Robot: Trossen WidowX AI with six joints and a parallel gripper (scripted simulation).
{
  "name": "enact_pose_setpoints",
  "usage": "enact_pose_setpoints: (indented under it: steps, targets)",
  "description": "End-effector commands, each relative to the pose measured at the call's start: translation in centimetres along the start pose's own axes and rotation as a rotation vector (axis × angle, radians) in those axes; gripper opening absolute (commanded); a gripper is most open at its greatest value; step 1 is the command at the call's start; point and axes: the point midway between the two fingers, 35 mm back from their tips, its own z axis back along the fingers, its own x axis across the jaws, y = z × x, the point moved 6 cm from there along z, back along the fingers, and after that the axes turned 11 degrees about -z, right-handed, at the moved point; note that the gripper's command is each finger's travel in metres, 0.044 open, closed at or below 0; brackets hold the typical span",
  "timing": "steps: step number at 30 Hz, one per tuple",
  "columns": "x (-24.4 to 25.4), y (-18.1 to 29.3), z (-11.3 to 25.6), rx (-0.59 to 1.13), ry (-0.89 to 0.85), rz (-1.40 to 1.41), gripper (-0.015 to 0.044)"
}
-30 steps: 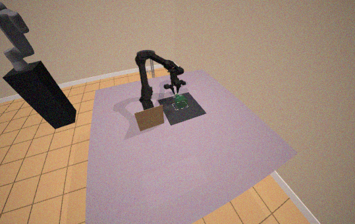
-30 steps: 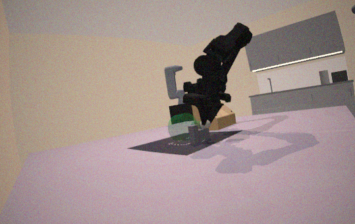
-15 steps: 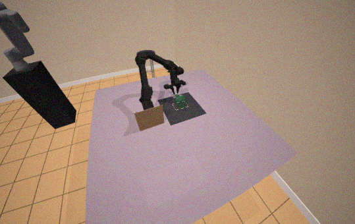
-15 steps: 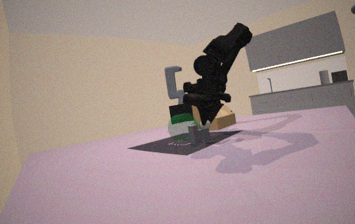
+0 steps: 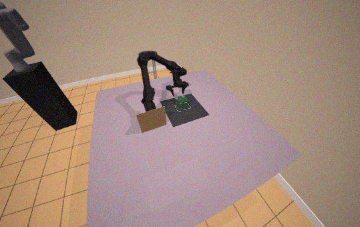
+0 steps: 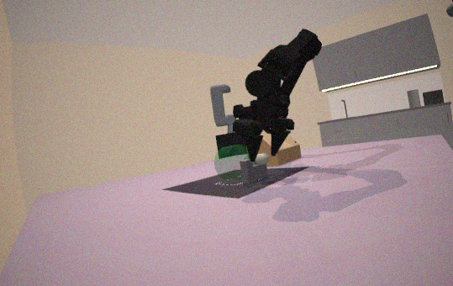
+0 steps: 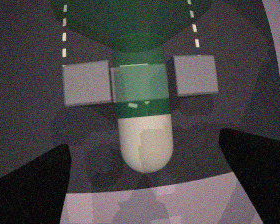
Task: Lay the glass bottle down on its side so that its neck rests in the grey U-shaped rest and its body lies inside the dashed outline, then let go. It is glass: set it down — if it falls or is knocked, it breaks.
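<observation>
The green glass bottle [image 5: 183, 101] [image 6: 231, 163] [image 7: 141, 107] lies on its side. Its neck passes between the two posts of the grey U-shaped rest [image 6: 254, 172] [image 7: 87, 83], and its cream cap [image 7: 146, 142] sticks out past the rest. The body is over the dashed outline [image 5: 182, 110] [image 7: 64, 37]; the far part of the outline is out of the wrist view. My gripper [image 5: 177, 93] [image 6: 263, 158] [image 7: 147, 145] is open, with one finger on each side of the cap and a gap on both sides.
A dark mat [image 5: 192, 117] [image 6: 220, 191] lies under the rest and bottle. A brown box-like block [image 5: 152, 119] [image 6: 287, 153] stands beside the mat, near the arm's base. A second grey arm [image 5: 18, 40] stands on a black pedestal [image 5: 45, 97] off the table.
</observation>
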Motion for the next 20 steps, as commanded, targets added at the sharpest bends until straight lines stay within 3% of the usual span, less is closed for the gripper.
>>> enact_pose_setpoints:
  steps: [1, 7, 20]
  targets:
    - [0.3, -1.1, 1.1, 0.051, 0.023, 0.004, 0.044]
    - [1.0, -4.3, 4.9, 0.279, 0.061, 0.01, 0.044]
    - [1.4, -5.2, 6.7, 0.287, 0.06, 0.01, 0.044]
